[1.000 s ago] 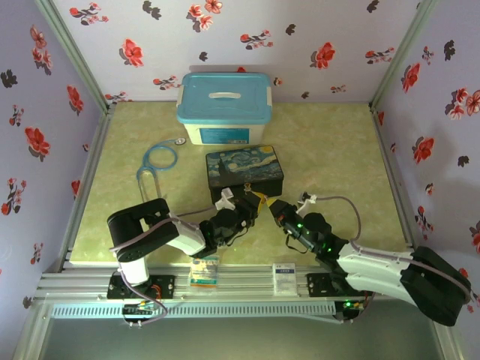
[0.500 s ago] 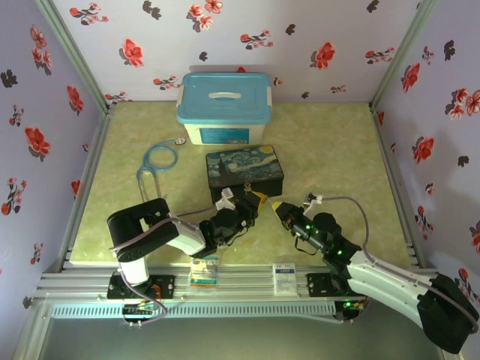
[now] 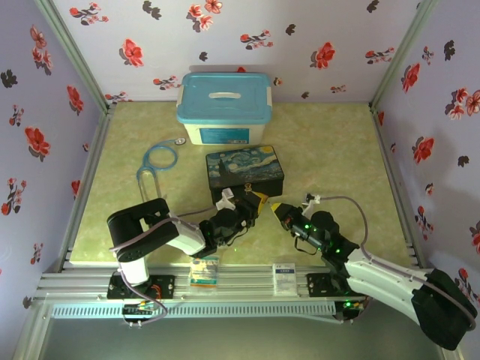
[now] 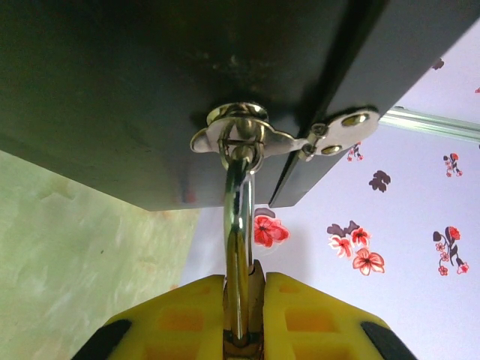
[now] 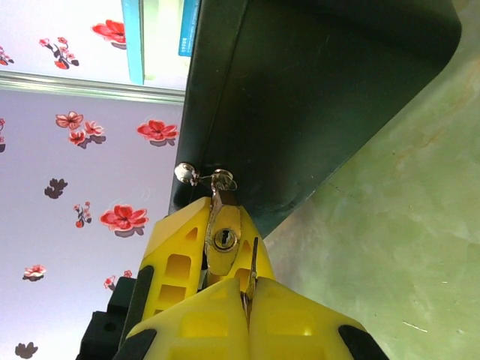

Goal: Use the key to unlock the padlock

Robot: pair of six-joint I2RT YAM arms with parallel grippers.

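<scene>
The brass padlock (image 4: 253,300) hangs by its silver shackle from the hasp (image 4: 300,141) on the dark starry-night box (image 3: 244,169). My left gripper (image 4: 244,283) is shut on the padlock's body. In the right wrist view the padlock (image 5: 223,238) faces me with its keyhole showing, between the left gripper's yellow fingers (image 5: 176,255). My right gripper (image 5: 247,289) is shut on the thin silver key (image 5: 253,264). The key's tip points up just right of the keyhole and is not in it. Seen from above, the left gripper (image 3: 256,198) and right gripper (image 3: 278,207) meet at the box's front.
A white bin with a blue lid (image 3: 223,105) stands behind the box. A blue stethoscope (image 3: 157,159) lies to the left. A small white bracket on the left gripper sits by the hasp. Two small labels (image 3: 204,271) are on the front rail.
The right arm's wrist has shifted a little to the right, with its gripper staying close to the padlock. The left arm has not moved.
</scene>
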